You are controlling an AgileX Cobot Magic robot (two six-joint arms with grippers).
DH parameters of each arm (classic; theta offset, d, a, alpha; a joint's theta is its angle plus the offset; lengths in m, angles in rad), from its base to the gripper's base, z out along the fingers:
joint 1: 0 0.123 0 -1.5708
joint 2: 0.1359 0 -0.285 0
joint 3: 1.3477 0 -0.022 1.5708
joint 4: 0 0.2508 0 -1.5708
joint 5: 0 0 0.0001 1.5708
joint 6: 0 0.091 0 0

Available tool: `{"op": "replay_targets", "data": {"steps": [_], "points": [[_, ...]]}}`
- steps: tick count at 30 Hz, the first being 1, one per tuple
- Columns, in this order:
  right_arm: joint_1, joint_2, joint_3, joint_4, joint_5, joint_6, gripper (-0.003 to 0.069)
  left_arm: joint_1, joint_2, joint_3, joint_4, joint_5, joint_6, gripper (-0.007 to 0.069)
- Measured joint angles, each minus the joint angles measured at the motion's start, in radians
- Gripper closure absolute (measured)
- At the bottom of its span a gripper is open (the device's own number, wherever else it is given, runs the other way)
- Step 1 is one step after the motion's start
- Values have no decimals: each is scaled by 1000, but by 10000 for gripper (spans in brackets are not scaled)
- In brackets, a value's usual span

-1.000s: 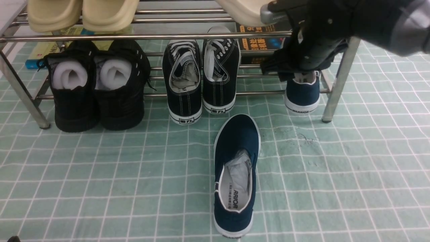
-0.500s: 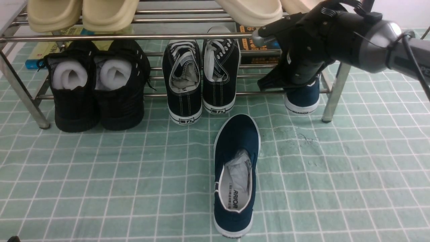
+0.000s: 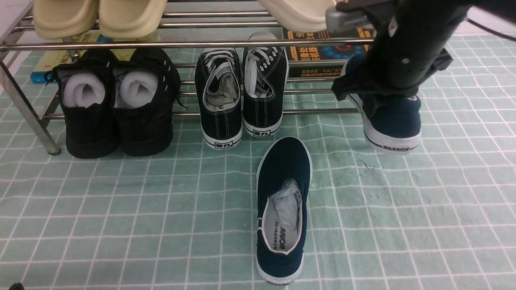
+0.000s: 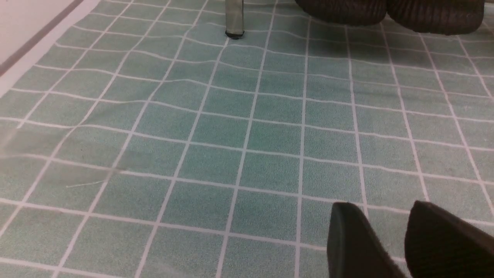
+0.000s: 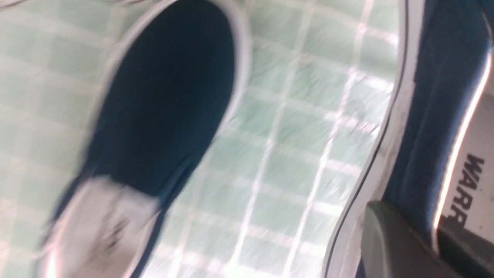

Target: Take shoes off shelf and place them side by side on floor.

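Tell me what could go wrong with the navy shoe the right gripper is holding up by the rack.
The right gripper seems to pinch only one side wall of the held shoe, which hangs tilted, so it might slip or swing. Its toe looks close under the upper bar of the shelf, so lifting could snag it. It is angled relative to the shoe on the floor, so it may land crooked or nudge that one.

A: Pale green floor all across, thin white grid lines, the cloth rippling near a leg of the shelf.
B: Chrome, that shelf, two tiers of bars catching the light.
A: And a pale surface with a dark line borders the cloth.
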Motion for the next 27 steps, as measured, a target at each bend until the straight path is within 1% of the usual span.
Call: {"op": "replay_targets", "data": {"steps": [1,4,10,13,14,16,20,22,27], "points": [[2,-35,26,32,4,-6,635,0,0,0,0,0,0,383],[17,-87,110,69,2,-11,635,0,0,0,0,0,0,383],[79,-128,271,85,3,-11,635,0,0,0,0,0,0,383],[105,-128,378,85,-45,-11,635,0,0,0,0,0,0,383],[106,-128,378,85,-50,-11,635,0,0,0,0,0,0,383],[107,-128,423,75,-143,-4,635,0,0,0,0,0,0,383],[107,-128,432,37,-245,24,635,0,0,0,0,0,0,383],[107,-128,432,27,-275,32,635,0,0,0,0,0,0,383],[107,-95,432,24,-291,61,635,0,0,0,0,0,0,383]]}}
